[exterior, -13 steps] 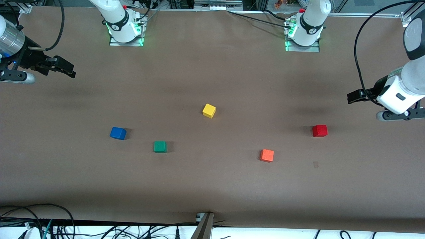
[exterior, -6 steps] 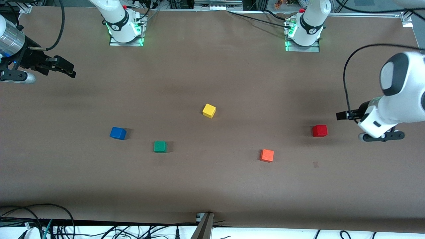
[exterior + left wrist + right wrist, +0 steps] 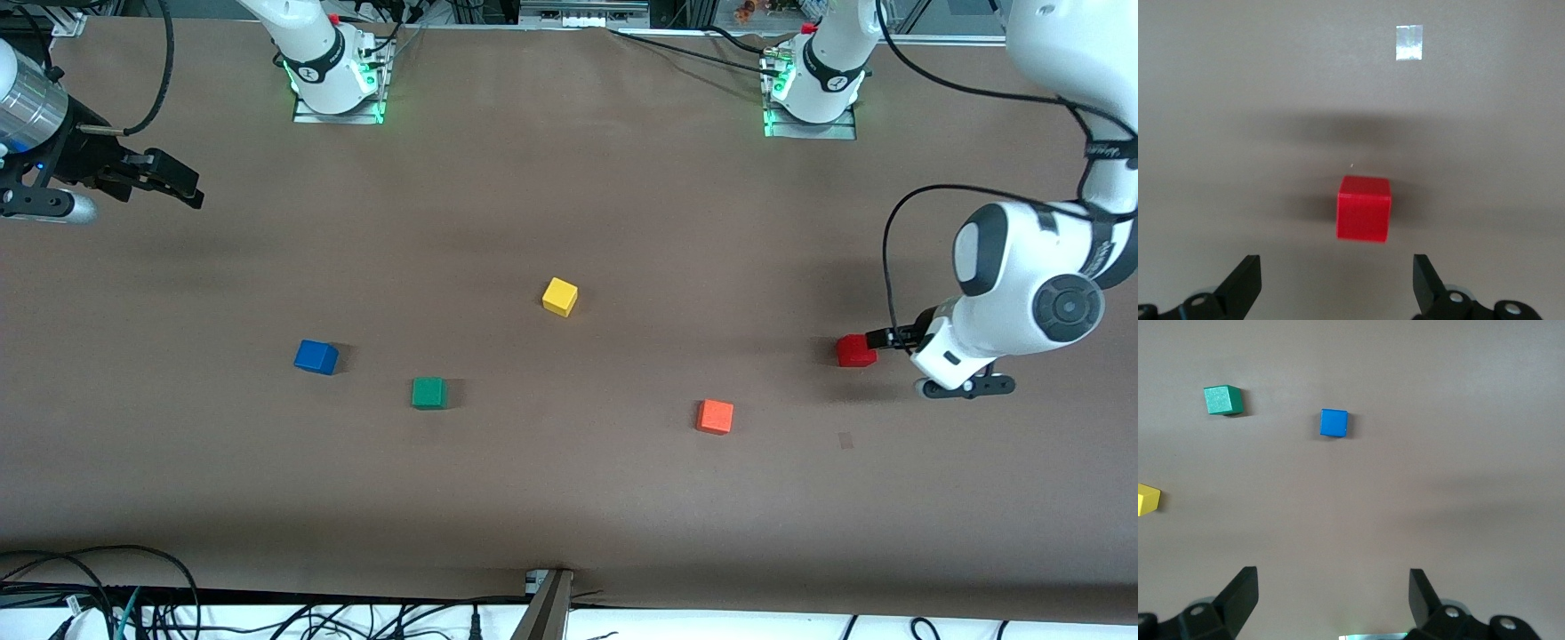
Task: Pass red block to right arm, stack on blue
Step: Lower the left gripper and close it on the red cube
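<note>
Both fingers of left hand (image 3: 1335, 283) spread above red block (image 3: 1364, 208).

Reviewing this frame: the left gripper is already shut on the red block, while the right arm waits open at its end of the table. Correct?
Not quite. The left wrist view shows the left gripper open, fingers wide apart, with the red block on the table ahead of them, not yet gripped. The right gripper does wait open at its end of the table.

Around the red block (image 3: 856, 350) your left gripper (image 3: 1338, 288) has bare counter (image 3: 569, 498) on every side; fingers (image 3: 1245, 280) spread wider than it. The orange block (image 3: 715, 416) sits well apart.
</note>
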You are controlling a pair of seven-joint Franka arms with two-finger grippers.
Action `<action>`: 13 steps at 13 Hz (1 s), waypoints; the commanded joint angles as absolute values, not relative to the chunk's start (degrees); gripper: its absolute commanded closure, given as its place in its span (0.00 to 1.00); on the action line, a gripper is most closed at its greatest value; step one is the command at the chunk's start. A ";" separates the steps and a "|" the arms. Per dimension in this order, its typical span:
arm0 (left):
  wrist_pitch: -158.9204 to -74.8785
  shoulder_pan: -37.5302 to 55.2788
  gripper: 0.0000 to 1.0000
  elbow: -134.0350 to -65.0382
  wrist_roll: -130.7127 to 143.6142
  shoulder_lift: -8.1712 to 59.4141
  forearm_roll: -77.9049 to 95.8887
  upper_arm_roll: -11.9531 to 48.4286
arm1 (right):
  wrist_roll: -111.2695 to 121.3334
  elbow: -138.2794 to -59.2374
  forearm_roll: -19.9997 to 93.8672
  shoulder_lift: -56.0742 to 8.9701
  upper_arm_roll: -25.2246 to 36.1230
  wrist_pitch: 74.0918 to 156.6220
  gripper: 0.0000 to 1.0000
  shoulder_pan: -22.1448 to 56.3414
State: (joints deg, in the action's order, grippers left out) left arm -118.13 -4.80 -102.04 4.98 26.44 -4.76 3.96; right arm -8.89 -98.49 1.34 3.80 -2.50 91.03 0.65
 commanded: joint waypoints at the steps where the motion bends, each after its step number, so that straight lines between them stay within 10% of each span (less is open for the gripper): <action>1: -121.90 -6.24 0.00 -101.78 0.62 30.14 -5.01 4.48 | -9.58 -98.26 0.70 4.48 -2.64 90.00 0.00 0.79; 13: -134.03 -6.24 0.00 -109.42 -2.46 32.43 -5.19 4.75 | -9.58 -98.26 0.70 4.48 -2.64 90.00 0.00 0.79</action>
